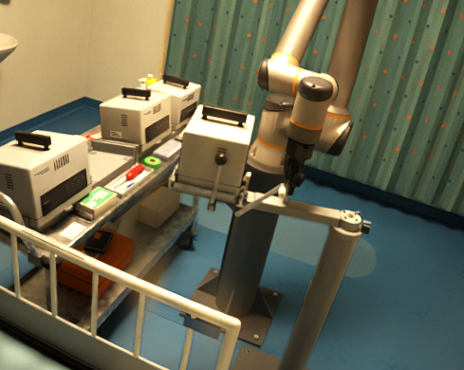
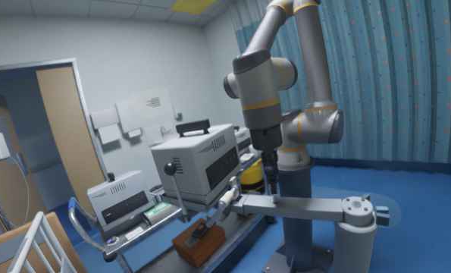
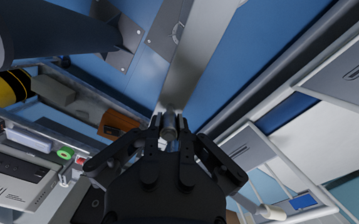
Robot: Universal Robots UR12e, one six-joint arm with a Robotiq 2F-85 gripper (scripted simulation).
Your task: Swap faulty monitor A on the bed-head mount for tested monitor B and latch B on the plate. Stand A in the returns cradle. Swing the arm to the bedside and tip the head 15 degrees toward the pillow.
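Observation:
Beside the equipment cart, a white monitor (image 1: 217, 149) (image 2: 197, 163) with a black carry handle sits on the plate at the end of the grey mount arm (image 1: 302, 209) (image 2: 291, 207). A small peg (image 3: 169, 123) standing up from that arm is gripped in my closed gripper (image 1: 291, 184) (image 2: 272, 185) (image 3: 169, 125), which points straight down just to the right of the monitor. A black-knobbed lever (image 1: 217, 178) (image 2: 175, 187) hangs on the monitor's near side. Another monitor (image 1: 37, 175) (image 2: 118, 197) stands at the cart's near end, and two more (image 1: 135, 117) stand further back.
An orange case (image 1: 96, 256) (image 2: 199, 241) lies on the cart's lower shelf. A green tape roll (image 1: 152, 162), a red-handled tool (image 1: 133, 172) and a green box (image 1: 96, 200) lie on top. The bed rail (image 1: 103, 279) runs across the near side, the mount's post (image 1: 324, 288) rising beside it.

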